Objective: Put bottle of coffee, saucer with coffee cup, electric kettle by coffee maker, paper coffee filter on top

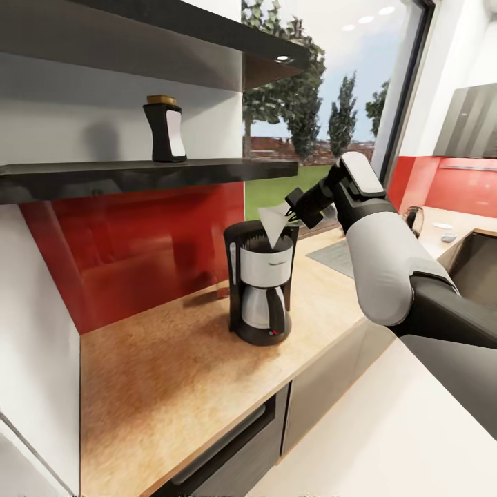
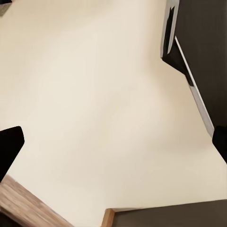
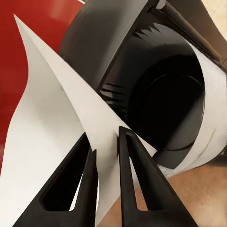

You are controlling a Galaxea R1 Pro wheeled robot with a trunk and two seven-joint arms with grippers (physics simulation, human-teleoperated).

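Above the coffee maker (image 1: pixel 261 290), toward its one o'clock edge, the right gripper (image 1: pixel 295 207) pinches the paper coffee filter (image 1: pixel 274 222) by its rim, cone tip dipping at the open basket. Released tilted like this, the thin paper could catch the rim and slide onto the kitchen countertop (image 1: pixel 172 386). Whether the left gripper is clenched, I cannot tell.

A large window (image 1: pixel 331 103) showed trees (image 1: pixel 304 103) and grass at twelve o'clock. A cream floor (image 1: pixel 386 442) spread at five o'clock, a dark sink (image 1: pixel 480 266) at three o'clock.
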